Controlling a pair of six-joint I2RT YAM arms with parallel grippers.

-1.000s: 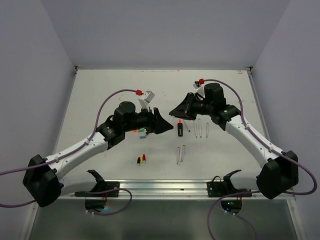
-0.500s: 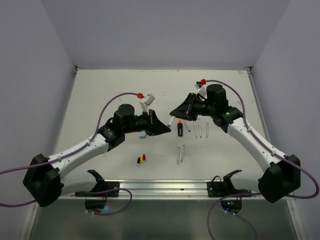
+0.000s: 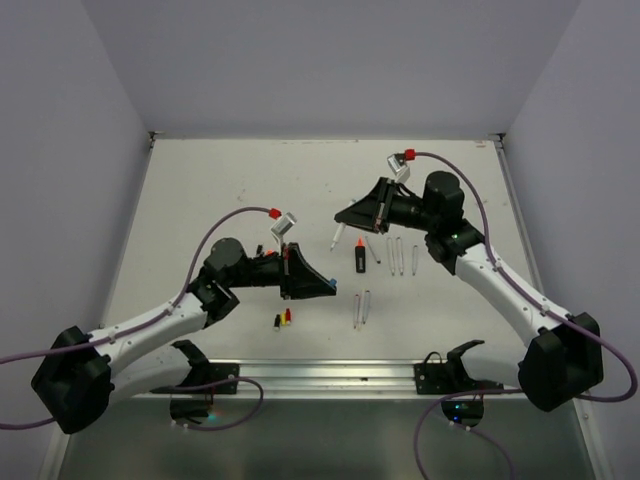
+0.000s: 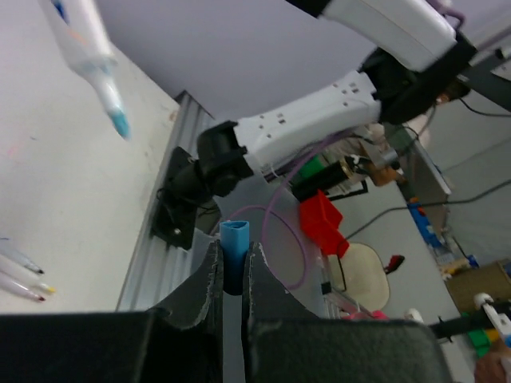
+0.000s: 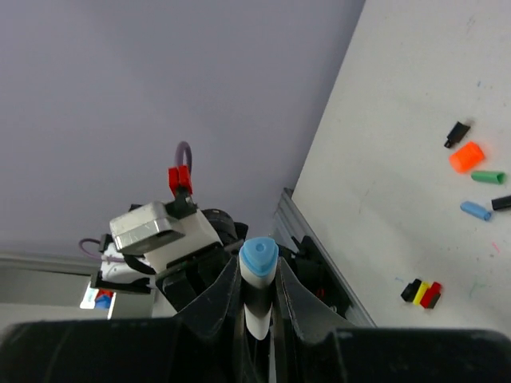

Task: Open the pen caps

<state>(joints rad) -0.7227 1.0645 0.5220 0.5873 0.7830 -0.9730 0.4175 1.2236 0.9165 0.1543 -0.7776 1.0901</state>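
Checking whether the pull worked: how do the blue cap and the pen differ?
The blue cap is short and all blue; the pen is long and pale, with a bare blue tip. The cap sits in the left gripper; the pen in the right gripper. The cap is off the pen, apart from it. Each is clamped by a shut gripper.
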